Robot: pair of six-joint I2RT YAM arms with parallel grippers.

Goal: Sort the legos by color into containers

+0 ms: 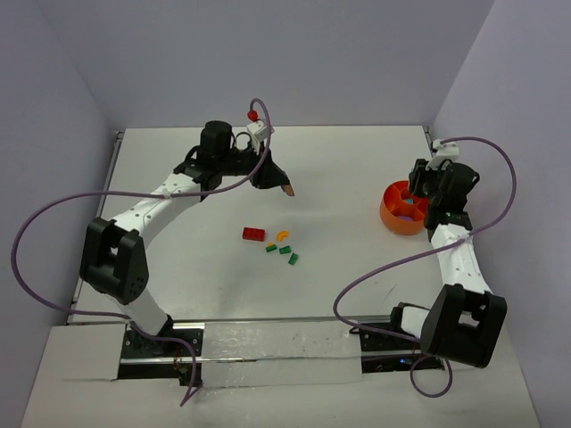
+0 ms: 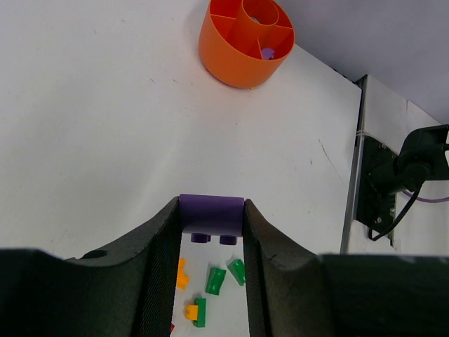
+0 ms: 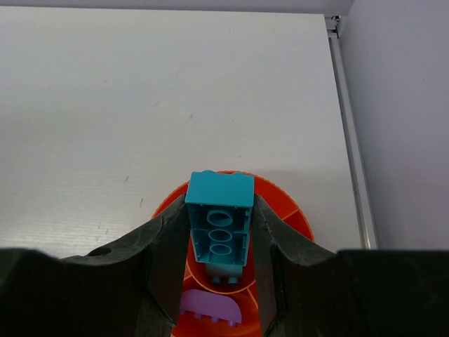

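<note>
Above orange bowl (image 3: 292, 215), teal brick (image 3: 219, 223)

The white counter (image 1: 348, 169) is holding an orange bowl (image 1: 397, 217) on the right. A red brick (image 1: 253, 234), an orange brick (image 1: 282, 236) and green bricks (image 1: 285, 251) are lying in the middle.

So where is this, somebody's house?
Probably a robot test booth in a lab, not a house. Plain walls box in a white table, a left arm and a right arm are bolted at its near edge, and purple cables trail from them.
</note>
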